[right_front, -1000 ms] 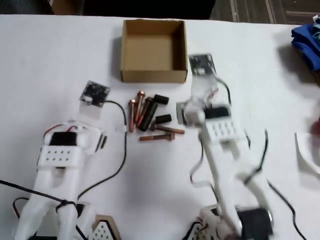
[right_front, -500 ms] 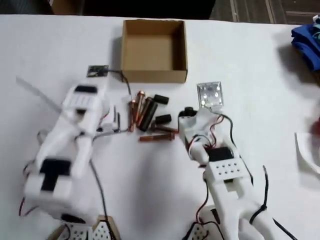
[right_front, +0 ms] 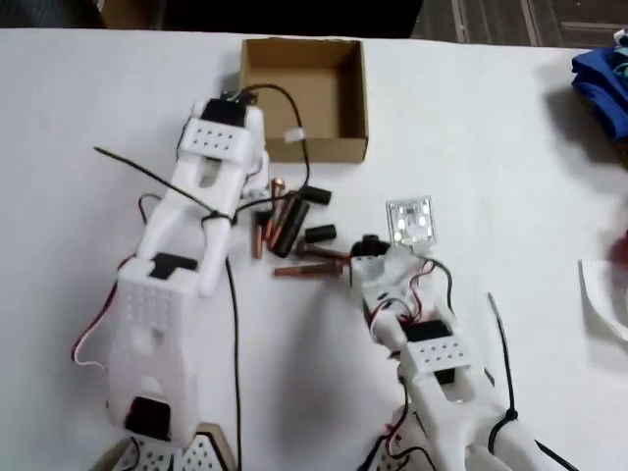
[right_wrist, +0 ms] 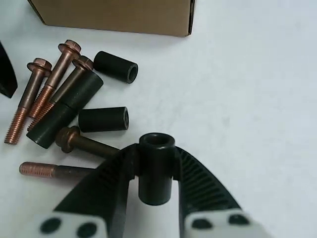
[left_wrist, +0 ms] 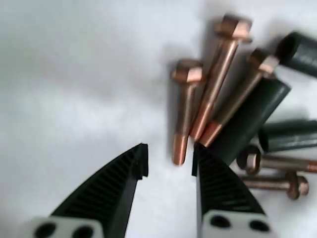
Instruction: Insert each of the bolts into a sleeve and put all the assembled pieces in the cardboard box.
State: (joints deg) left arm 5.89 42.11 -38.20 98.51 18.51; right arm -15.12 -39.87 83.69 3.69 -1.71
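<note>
Several copper bolts (left_wrist: 218, 74) and black sleeves (left_wrist: 247, 119) lie in a loose pile (right_front: 289, 226) just in front of the cardboard box (right_front: 324, 149). My left gripper (left_wrist: 169, 161) is open, low over the table, and the threaded tip of the shortest bolt (left_wrist: 184, 111) lies just ahead of the gap between its fingers. To the right of the pile, my right gripper (right_wrist: 154, 186) is shut on a short black sleeve (right_wrist: 156, 166), held upright with its bore facing up. In the high view that sleeve (right_front: 366, 245) sits at the right gripper's tip.
The box (right_wrist: 114, 17) is open-topped. Two more bolts (right_wrist: 74, 156) and a loose sleeve (right_wrist: 103, 119) lie near the right gripper. A blue cloth (right_front: 601, 83) and a white object (right_front: 601, 306) sit at the far right. Cables trail from both arms.
The left arm has swung from the near left out over the bolts. The right arm, near the pile beside the box, has drawn back toward the near side.
</note>
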